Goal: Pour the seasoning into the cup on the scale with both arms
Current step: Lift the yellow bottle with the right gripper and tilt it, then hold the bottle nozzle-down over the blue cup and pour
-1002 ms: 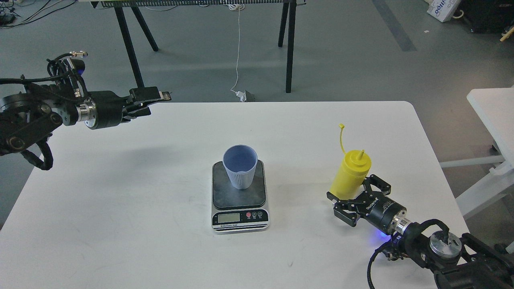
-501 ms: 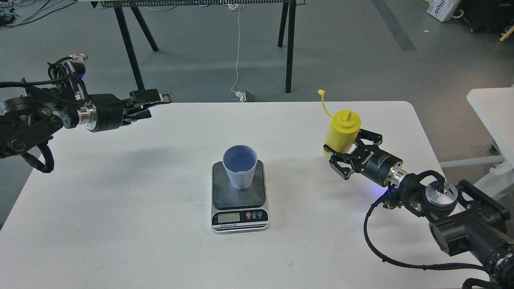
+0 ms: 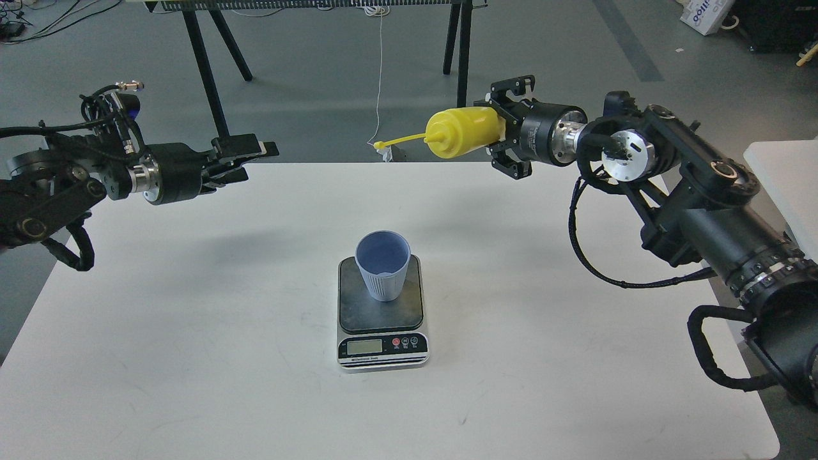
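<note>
The light-blue cup [image 3: 382, 264] stands upright on the dark plate of the silver scale [image 3: 382, 332] at the table's middle. My right gripper [image 3: 505, 131] is shut on the yellow seasoning bottle [image 3: 461, 131] and holds it high above the table's far edge, tipped on its side, nozzle pointing left, cap strap hanging out to the left. The bottle is behind and to the right of the cup. My left gripper [image 3: 252, 155] hovers over the table's far left corner, holds nothing, and its fingers look close together.
The white table [image 3: 192, 332] carries only the scale and cup. Black trestle legs [image 3: 204, 70] stand on the grey floor behind it, with a white cable [image 3: 379, 76] hanging down. Another white table [image 3: 783, 172] stands at the right.
My right arm has lifted the bottle from upright near the table's right side up and back, and turned it onto its side, nozzle to the left. My left gripper shifted slightly.
</note>
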